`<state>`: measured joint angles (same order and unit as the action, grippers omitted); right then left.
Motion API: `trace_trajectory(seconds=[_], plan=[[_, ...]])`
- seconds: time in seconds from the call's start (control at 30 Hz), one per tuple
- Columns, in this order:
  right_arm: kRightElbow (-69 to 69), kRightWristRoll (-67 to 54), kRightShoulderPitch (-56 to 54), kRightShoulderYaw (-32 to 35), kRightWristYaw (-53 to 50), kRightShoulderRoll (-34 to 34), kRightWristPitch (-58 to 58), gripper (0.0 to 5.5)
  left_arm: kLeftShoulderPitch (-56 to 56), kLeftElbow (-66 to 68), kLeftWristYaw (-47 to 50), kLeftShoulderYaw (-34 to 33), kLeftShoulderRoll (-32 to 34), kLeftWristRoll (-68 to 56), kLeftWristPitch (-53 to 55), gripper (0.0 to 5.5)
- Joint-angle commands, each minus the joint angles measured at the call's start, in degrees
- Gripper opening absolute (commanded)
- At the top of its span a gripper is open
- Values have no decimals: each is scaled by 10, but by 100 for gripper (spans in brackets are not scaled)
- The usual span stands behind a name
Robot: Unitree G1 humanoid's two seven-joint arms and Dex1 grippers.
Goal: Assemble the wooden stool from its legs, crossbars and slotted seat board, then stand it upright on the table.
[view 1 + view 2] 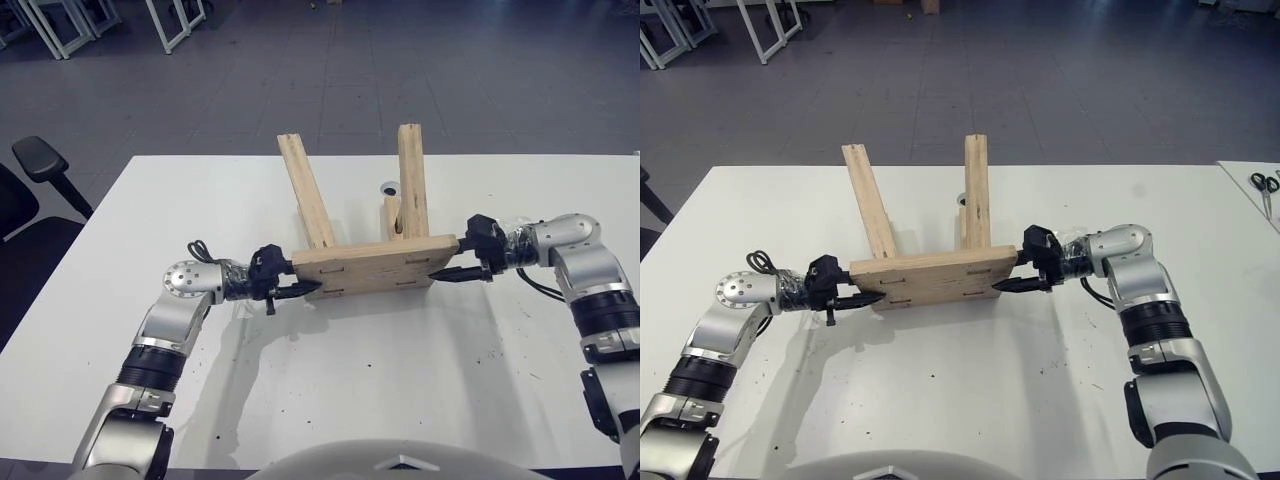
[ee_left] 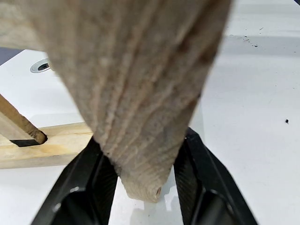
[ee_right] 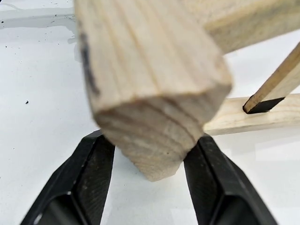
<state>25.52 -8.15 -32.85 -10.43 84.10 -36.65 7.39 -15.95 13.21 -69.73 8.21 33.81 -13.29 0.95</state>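
Observation:
The wooden stool is put together and tipped on its side. Its slotted seat board faces me, and two legs point away and upward. A shorter wooden piece shows between them. My left gripper is shut on the board's left end, its black fingers on either side of the wood. At the right end my right gripper is shut the same way, its fingers straddling the corner. I cannot tell whether the board's lower edge touches the table.
The white table has bare room in front of the stool and on both sides. A round cable hole sits behind the stool. A black chair stands off the left edge. Scissors lie on a neighbouring table at the right.

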Motion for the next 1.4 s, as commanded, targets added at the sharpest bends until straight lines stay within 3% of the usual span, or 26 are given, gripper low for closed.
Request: trace_trajectory(seconds=[0.03,0.13,0.23,0.33,0.4,0.47,0.53,0.6,0.77,0.9,0.97,1.03,1.07,1.27,1.4], plan=[[-31,-14,16,2,-2,5,-13,174,-39,49,-51,-2,22,-5,-7,151],[-70,-75,21,32,11,6,69,148,-64,37,-116,-11,42,-52,54,145],[-130,-214,-7,96,33,-13,263,147,-110,-47,-159,-57,71,-199,274,142],[-134,-367,-61,187,20,-25,469,147,-199,-69,-123,-131,81,-376,525,140],[-74,-456,-118,279,-78,7,593,144,-277,-2,-29,-199,49,-476,673,133],[27,-523,-196,390,-290,67,652,134,-338,74,132,-270,-18,-537,731,130],[91,-614,-259,488,-610,163,565,131,-393,159,364,-343,-104,-583,698,130],[139,-647,-294,540,-816,225,461,131,-437,239,547,-396,-163,-620,633,130],[268,-622,-359,575,-971,251,276,132,-503,361,825,-483,-242,-663,407,130],[332,-607,-403,578,-1027,268,195,132,-560,455,891,-498,-257,-640,300,130],[370,-570,-404,548,-1018,261,216,128,-562,471,902,-489,-268,-611,278,130],[407,-525,-393,505,-966,244,268,159,-549,483,913,-478,-267,-584,285,130],[418,-509,-390,493,-940,237,283,182,-543,491,913,-476,-266,-573,283,168],[444,-458,-378,483,-832,202,324,280,-525,509,857,-501,-250,-559,338,258],[431,-435,-358,480,-806,187,354,354,-516,497,835,-507,-228,-545,364,261]])
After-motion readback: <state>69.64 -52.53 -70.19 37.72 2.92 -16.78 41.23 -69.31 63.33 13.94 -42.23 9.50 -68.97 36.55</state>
